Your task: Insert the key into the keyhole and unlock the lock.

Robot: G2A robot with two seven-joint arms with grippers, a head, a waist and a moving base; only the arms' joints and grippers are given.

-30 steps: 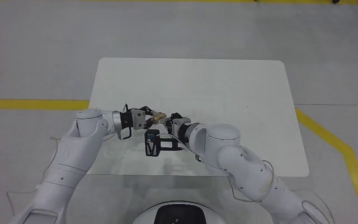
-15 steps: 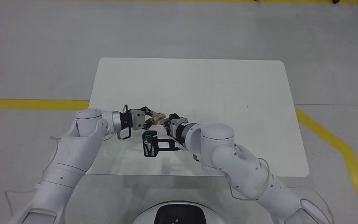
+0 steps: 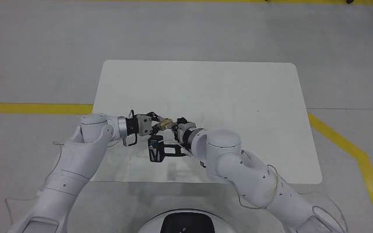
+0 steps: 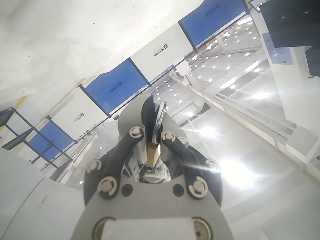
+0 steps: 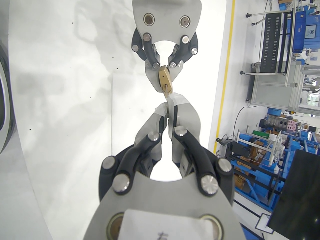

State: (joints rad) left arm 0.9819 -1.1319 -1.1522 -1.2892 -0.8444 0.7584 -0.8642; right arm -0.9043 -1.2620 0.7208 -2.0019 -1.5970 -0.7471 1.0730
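Observation:
A small brass lock (image 3: 165, 122) hangs above the front left part of the white table (image 3: 233, 87). My left gripper (image 3: 156, 121) is shut on it from the left. In the right wrist view the lock (image 5: 164, 78) sits between the left gripper's fingers (image 5: 154, 81), its keyhole end facing my right gripper (image 5: 168, 103). The right gripper is shut on the key (image 5: 165, 92), whose thin blade runs into the keyhole. In the left wrist view the brass body (image 4: 153, 154) sits deep in my left gripper (image 4: 153, 111), with silver metal sticking out past it.
Both grippers meet tip to tip over the table's front left area (image 3: 134, 157). The table's far and right parts (image 3: 250, 128) are bare. Yellow floor lines (image 3: 41, 108) run past both sides. Racks and equipment (image 5: 275, 51) stand beyond the table.
The right arm's wrist and forearm have shifted slightly to the left. Both grippers stay at the lock, and the left arm has not moved.

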